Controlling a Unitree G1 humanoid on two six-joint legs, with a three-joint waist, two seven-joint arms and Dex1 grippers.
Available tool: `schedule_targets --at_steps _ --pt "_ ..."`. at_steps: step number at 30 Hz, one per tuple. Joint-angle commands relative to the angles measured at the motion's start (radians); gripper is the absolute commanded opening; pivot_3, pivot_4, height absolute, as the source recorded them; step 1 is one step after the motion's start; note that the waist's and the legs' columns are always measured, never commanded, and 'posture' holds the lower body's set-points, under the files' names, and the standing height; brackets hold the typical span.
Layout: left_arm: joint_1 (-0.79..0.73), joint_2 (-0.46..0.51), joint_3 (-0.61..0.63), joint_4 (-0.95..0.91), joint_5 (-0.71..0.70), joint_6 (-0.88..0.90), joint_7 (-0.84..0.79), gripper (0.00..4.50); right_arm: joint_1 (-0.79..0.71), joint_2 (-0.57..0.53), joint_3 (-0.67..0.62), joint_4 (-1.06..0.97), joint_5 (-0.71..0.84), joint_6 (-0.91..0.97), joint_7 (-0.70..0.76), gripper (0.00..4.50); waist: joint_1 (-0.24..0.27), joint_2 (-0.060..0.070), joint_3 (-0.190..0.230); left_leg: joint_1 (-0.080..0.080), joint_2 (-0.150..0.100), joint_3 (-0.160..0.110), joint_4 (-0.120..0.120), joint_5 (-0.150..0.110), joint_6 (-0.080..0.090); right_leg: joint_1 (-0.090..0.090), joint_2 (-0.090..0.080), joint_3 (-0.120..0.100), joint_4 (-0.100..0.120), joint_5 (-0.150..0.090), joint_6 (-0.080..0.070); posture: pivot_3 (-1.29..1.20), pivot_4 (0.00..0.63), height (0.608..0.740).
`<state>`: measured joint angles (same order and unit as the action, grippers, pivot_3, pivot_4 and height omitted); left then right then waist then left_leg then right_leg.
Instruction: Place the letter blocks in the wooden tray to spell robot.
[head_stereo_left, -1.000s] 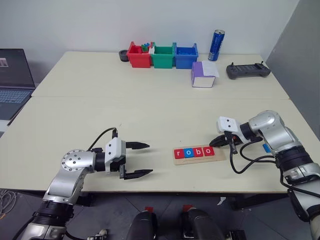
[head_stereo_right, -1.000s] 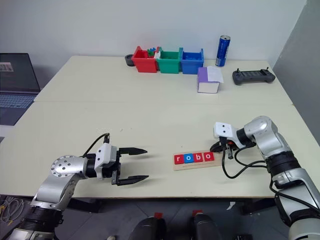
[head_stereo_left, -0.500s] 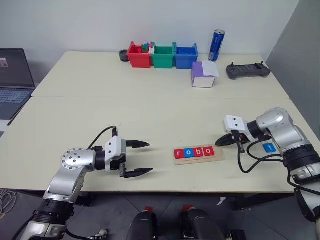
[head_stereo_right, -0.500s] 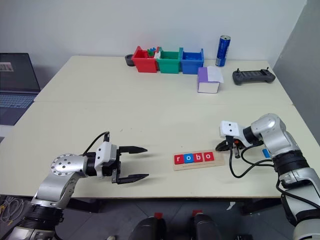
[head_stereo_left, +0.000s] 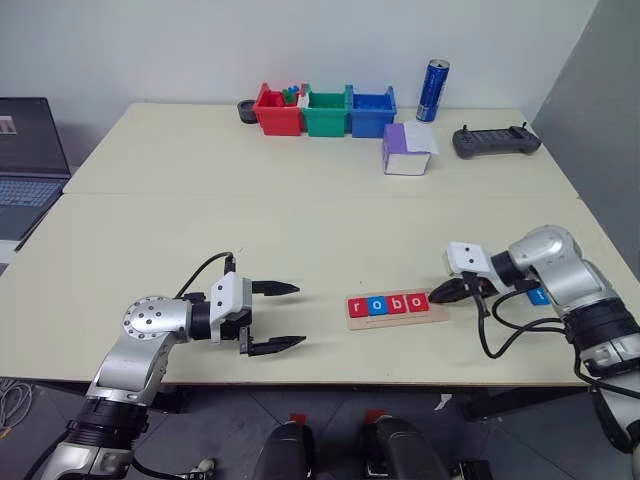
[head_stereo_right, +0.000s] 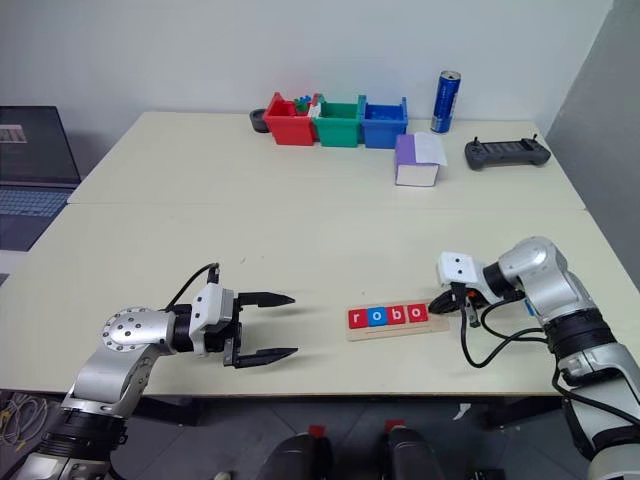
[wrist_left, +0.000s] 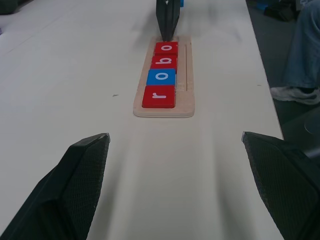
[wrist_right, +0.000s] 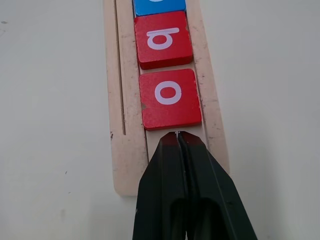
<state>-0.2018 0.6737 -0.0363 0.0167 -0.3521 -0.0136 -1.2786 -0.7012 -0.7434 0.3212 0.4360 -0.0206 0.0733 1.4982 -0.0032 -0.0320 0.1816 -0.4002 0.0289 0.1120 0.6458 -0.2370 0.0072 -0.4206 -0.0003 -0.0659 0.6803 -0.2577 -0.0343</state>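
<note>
My left jaws stand wide open and empty over the counter, their black fingers aimed toward the wooden tray and well short of it. Nothing has changed on this side in the last second.

The tray lies near the counter's front edge, between my two arms. It holds four letter blocks in a row: a red r, a blue o, a red b and a red o. They read the same as a second ago, and none has shifted. The slot at the tray's right end is bare wood.

My right jaws are pressed fully shut and hold nothing. Their tip sits low over that bare end slot, just behind the red o; I cannot tell whether it touches the block or the wood. What has changed is small. My right arm swung outward half a second ago and has now come back in and a little lower, while the tip has kept close to the tray's end.

Farther right, the blue t block lies on the counter just past my right forearm. It showed whole half a second ago; now the forearm half covers it.

So I judge the word is one letter short. The closed tip seems to be squaring up the row, and fetching the t remains.
</note>
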Motion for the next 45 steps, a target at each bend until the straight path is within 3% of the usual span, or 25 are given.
schedule_targets --at_steps 1,32,38,42,45 --pt "0.0 0.005 0.007 -0.017 -0.006 -0.014 -0.002 4.5 0.007 -0.001 0.002 -0.038 0.001 -0.001 0.008 0.06 0.0 0.0 0.0 0.0 0.0 0.0 0.0 0.0 0.0 0.0 0.0 0.0 0.0 0.0 0.0 0.0 0.15 0.74" --pt "0.003 0.007 0.007 -0.018 -0.006 -0.015 -0.004 4.5 0.0 0.004 -0.013 -0.108 0.017 0.107 -0.023 0.06 0.0 0.0 0.0 0.0 0.0 0.0 0.0 0.0 0.0 0.0 0.0 0.0 0.0 0.0 0.0 0.0 0.15 0.74" --pt "-0.002 0.008 0.007 -0.016 -0.005 -0.014 -0.005 4.5 0.011 -0.061 -0.147 -0.214 0.112 0.222 -0.062 0.06 0.001 0.0 0.0 0.0 0.0 0.0 0.0 0.0 0.0 0.0 0.0 0.0 0.0 0.0 0.0 0.0 0.15 0.74" --pt "-0.004 0.006 0.005 -0.011 -0.005 -0.018 -0.007 4.5 0.052 -0.065 -0.312 -0.309 0.201 0.434 -0.212 0.06 0.001 0.0 0.0 0.0 0.0 0.0 0.0 0.0 0.0 0.0 0.0 0.0 0.0 0.0 0.0 0.0 0.15 0.74" --pt "-0.006 0.007 0.007 -0.006 -0.007 -0.02 -0.011 4.5 0.127 -0.086 -0.463 -0.362 0.231 0.586 -0.362 0.64 0.002 0.0 0.0 0.0 0.0 0.0 0.0 0.0 0.0 0.0 0.0 0.0 0.0 0.0 0.0 0.0 0.15 0.74"
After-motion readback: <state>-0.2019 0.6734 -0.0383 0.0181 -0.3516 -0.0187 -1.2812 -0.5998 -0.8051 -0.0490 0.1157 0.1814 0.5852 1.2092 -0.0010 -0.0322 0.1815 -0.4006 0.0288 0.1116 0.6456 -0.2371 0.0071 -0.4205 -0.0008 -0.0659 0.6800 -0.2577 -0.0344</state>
